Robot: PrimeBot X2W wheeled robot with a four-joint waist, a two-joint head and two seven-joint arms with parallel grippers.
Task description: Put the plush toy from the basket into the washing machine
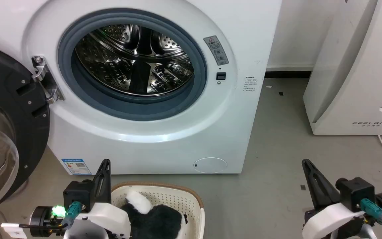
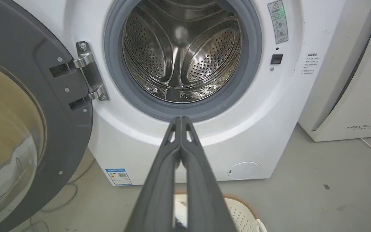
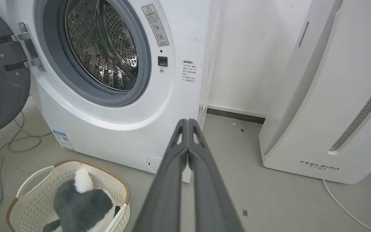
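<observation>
From the head camera, I am seeing the plush toy [image 1: 156, 220] lying in the basket [image 1: 177, 196], which is sitting on the floor just in front of the washing machine [image 1: 164, 139]. The machine's door [image 1: 12, 109] is swinging wide to the left and the drum [image 1: 134, 59] is looking empty. The left pincer [image 1: 105, 164] is hovering just beside the basket's left rim, and the right pincer [image 1: 306, 164] is hanging well apart on the right.

Through the left wrist camera, I am finding that pincer's fingers pressed together, gripping nothing and pointing at the drum opening, with the basket's far rim below them.

Through the right wrist camera, that pincer is likewise closed and empty, with the toy in the basket at the near left.

I am judging the task to be at its start, the pickup not yet begun. Next I am needing to open the left pincer, tilt it down into the basket and pinch the soft fur deeply.
</observation>
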